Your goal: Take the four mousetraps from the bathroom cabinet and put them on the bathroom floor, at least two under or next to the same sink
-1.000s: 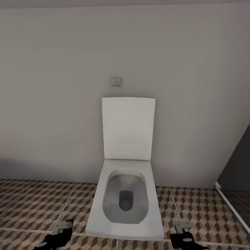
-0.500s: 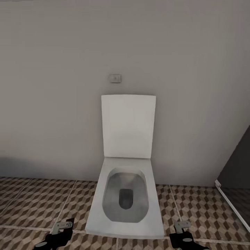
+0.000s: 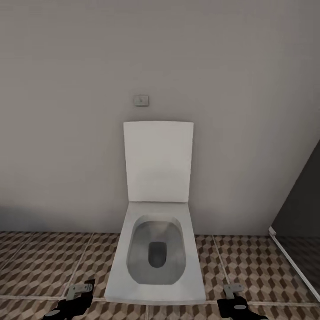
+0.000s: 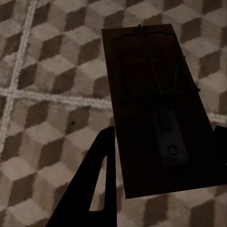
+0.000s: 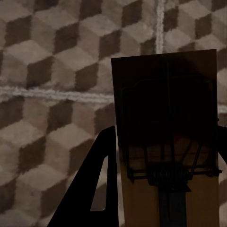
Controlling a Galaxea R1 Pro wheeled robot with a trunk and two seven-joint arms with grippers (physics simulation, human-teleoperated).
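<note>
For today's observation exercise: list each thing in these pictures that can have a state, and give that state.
Toilet lid: raised, upright against the wall.
Left gripper: jaws shut on a mousetrap above the bathroom floor.
Right gripper: jaws shut on a second mousetrap.

A plain grey wall (image 3: 66, 111) carries a small flush plate (image 3: 141, 101) above a white boxy toilet (image 3: 155, 249) with its lid up. Cube-patterned brown tile floor (image 3: 40, 262) below; a dark panel (image 3: 300, 209) stands at right.
</note>
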